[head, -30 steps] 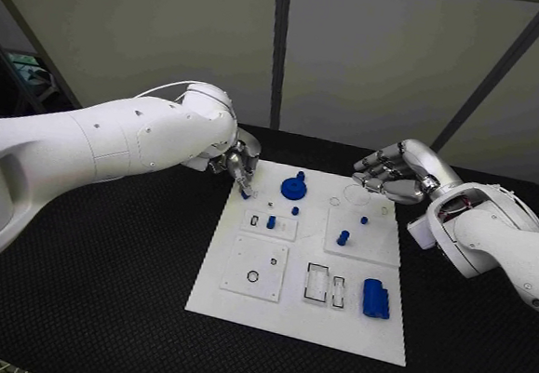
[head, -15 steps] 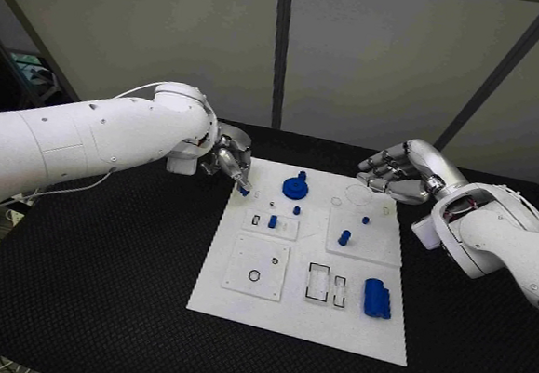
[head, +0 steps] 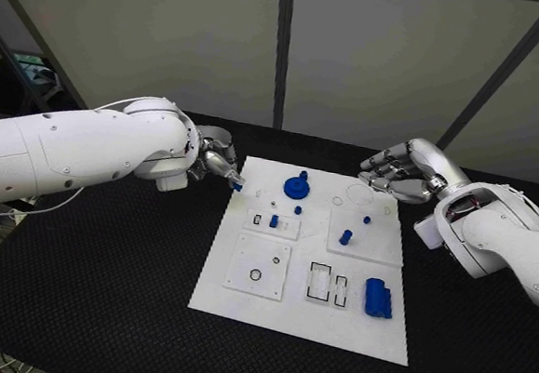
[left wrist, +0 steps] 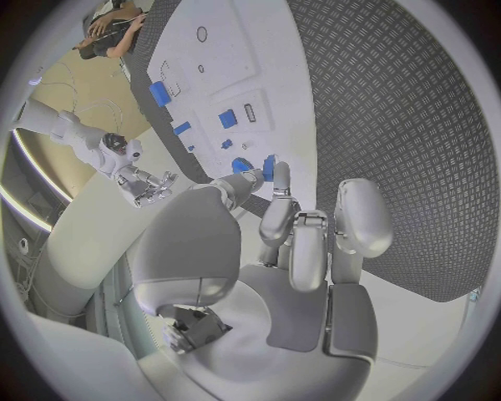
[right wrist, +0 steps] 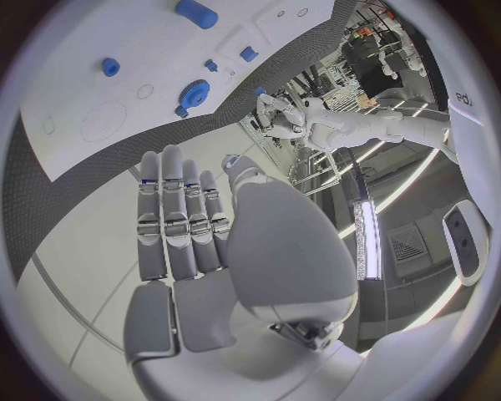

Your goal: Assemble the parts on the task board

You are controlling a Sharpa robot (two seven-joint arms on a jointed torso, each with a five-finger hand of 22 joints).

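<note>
Since a second ago my left hand (head: pixel 217 162) has lifted a little; it now sits at the board's far left corner, over the black table (head: pixel 92 293). From its wrist view I see a small blue part (left wrist: pixel 268 170) pinched between the thumb and a fingertip, the other fingers curled beside it. The board itself has not moved. On it I see a blue gear-shaped part (head: pixel 297 188) near the far edge, a blue peg (head: pixel 344 237) standing in the right-hand white block, a small blue piece (head: pixel 273 221) in the left-hand block, and a blue cylinder (head: pixel 376 297) lying near the right edge by two rectangular slots. My right hand (head: pixel 397 173) hangs above the board's far right corner, much where it was, fingers straight and close together with nothing in them, as its wrist view shows.
</note>
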